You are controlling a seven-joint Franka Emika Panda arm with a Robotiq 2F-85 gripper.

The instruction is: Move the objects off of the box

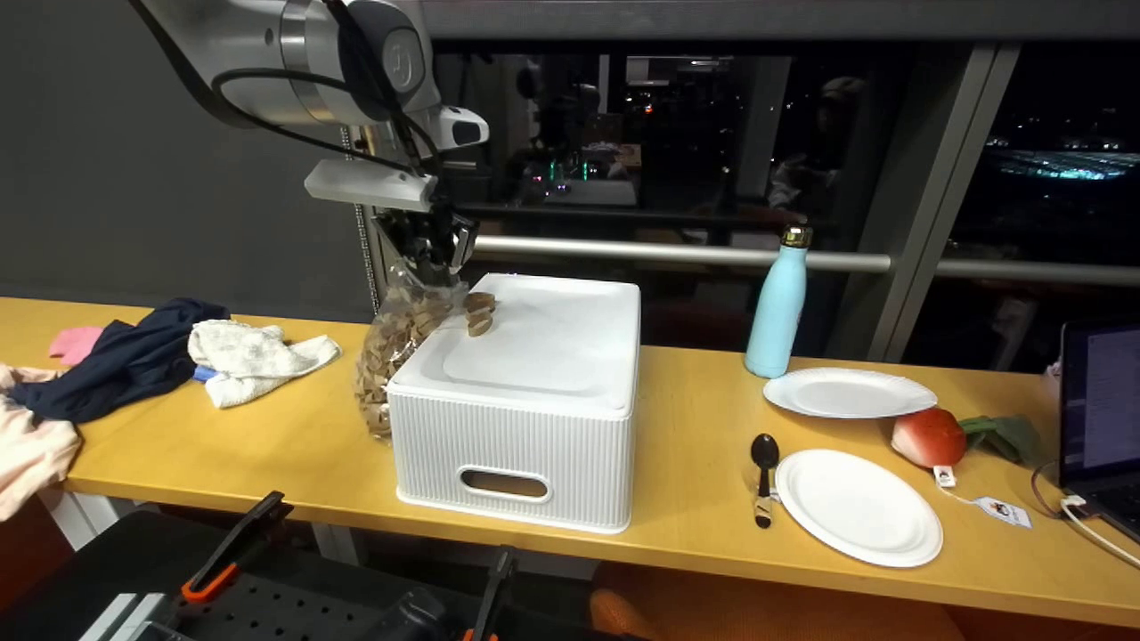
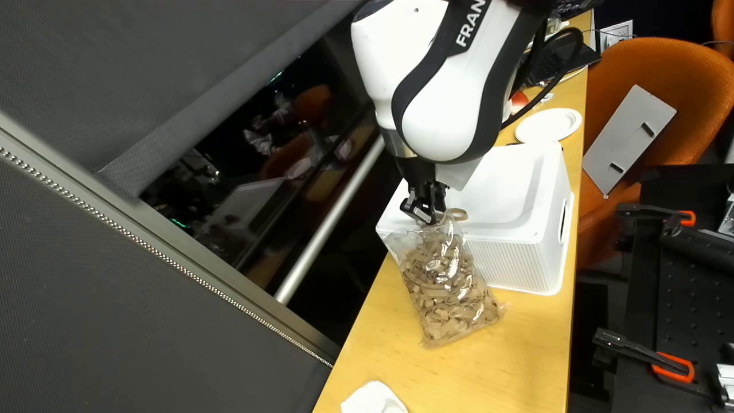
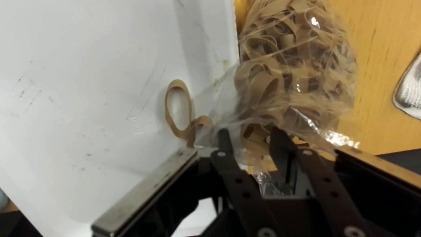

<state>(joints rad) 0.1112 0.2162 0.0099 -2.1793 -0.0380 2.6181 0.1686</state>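
Dark windows point(image 1: 686, 169) back a wooden table point(image 1: 695, 427) bearing the box point(image 1: 534, 374).

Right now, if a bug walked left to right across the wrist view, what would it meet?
A cut-off light-blue rounded thing, the white rectangular box, a thin tan oval rubber band, the clear plastic bag of tan rubber bands, then a white ribbed cloth at the edge.

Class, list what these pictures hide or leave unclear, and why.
Inside of the box: mostly hidden by its closed top in both exterior views.
Number of rubber bands in the bag: they overlap in every view.
Writing on the tag: too small in an exterior view.
Laptop: cut off by the right edge in an exterior view.
Tool: tips blurred in the wrist view.
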